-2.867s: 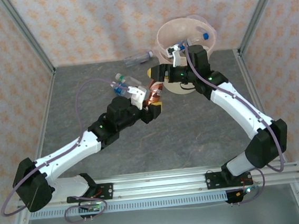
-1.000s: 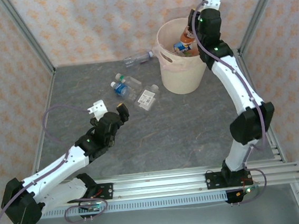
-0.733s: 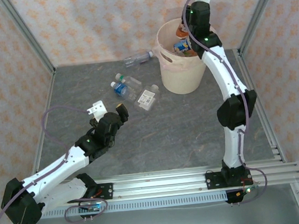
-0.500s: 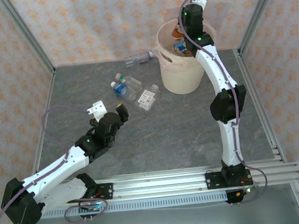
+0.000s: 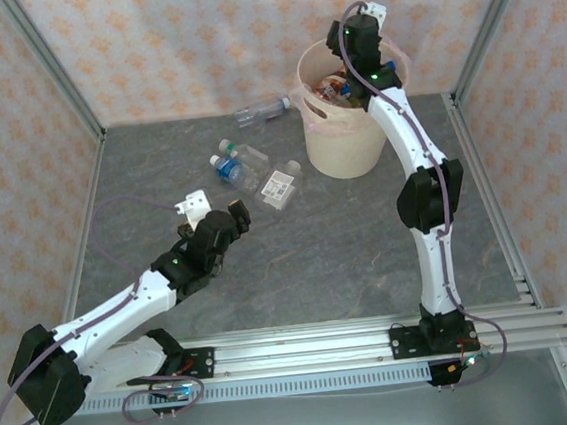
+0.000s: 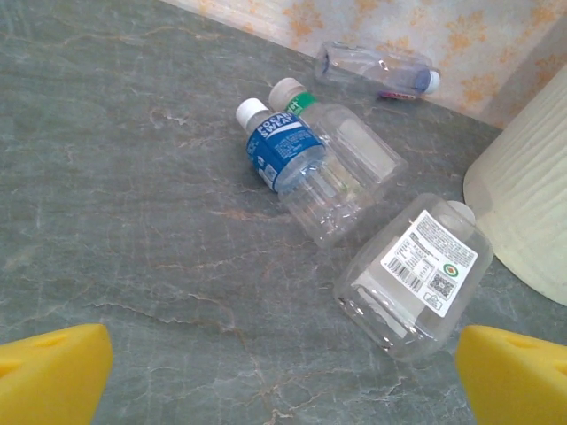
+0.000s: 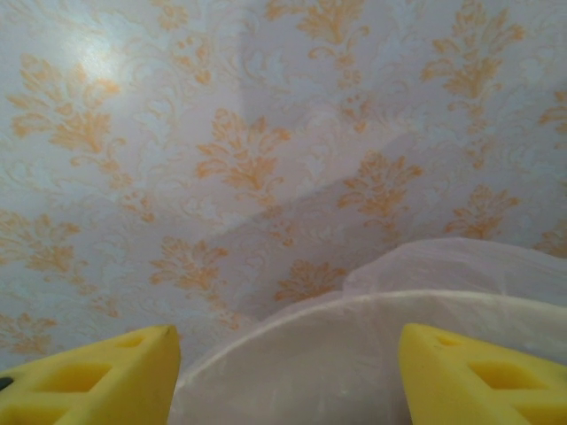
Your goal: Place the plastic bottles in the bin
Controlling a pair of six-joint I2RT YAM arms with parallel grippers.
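left hand (image 5: 230, 218): released and holding nothing. Its yellow fingers (image 6: 53, 372) sit in the two bottom corners of the left wrist view, with bare tabletop between them. In the overhead view it hovers left of centre, below the loose bottles and apart from them.
right hand (image 7: 285, 376): released, its fingers (image 7: 483, 376) spread with nothing between them. It is raised over the bin's rim at the top of the overhead view and faces the wallpaper (image 7: 248, 150).
bin (image 5: 342, 146): upright at upper centre-right of the overhead view, on the tabletop near the back wall. A clear liner (image 7: 443, 266) drapes over its rim.
bottles in the bin (image 5: 337, 89): several, with red and orange labels showing; their number cannot be told.
blue-label bottle (image 6: 285, 155): lying on the tabletop, white cap toward upper left, touching the green-collar bottle.
green-collar bottle (image 6: 350, 146): clear, lying side by side with the blue-label one, just above it in the frame.
white-label bottle (image 6: 412, 274): clear, lying just to the lower right of that pair, near the bin's wall.
far bottle (image 6: 376, 69): clear, lying along the back wall at the top of the left wrist view, well apart from the other three.
tabletop (image 5: 368, 255): grey, with a stone pattern.
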